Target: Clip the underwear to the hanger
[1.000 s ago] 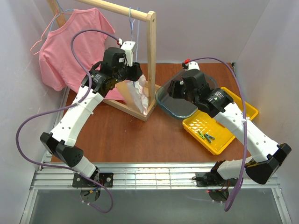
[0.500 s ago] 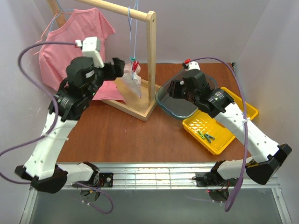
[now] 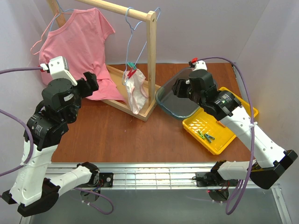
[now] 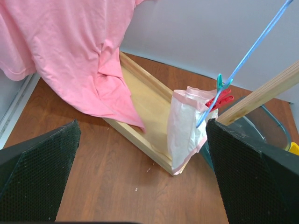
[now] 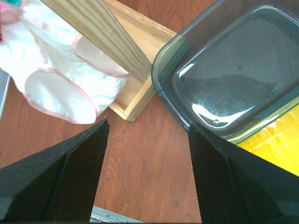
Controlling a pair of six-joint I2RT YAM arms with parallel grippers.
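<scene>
The white underwear (image 3: 134,91) with pink trim hangs from the light-blue wire hanger (image 3: 137,44), which hooks over the wooden rail. A green peg (image 4: 219,82) and a red peg (image 4: 223,99) grip it to the hanger's lower corner. It also shows in the left wrist view (image 4: 187,128) and the right wrist view (image 5: 56,79). My left gripper (image 3: 88,83) is open and empty, raised to the left of the underwear. My right gripper (image 3: 176,87) is open and empty over the grey tub's left side.
A pink T-shirt (image 3: 74,46) hangs at the rail's left end. The wooden rail stand (image 3: 151,60) rises from a flat base. A grey plastic tub (image 3: 184,109) and a yellow tray (image 3: 219,140) holding pegs (image 3: 205,136) sit at the right.
My left gripper has let go near the underwear and pulled back left and up. The hanger and underwear now hang free. My right arm has shifted slightly right.
</scene>
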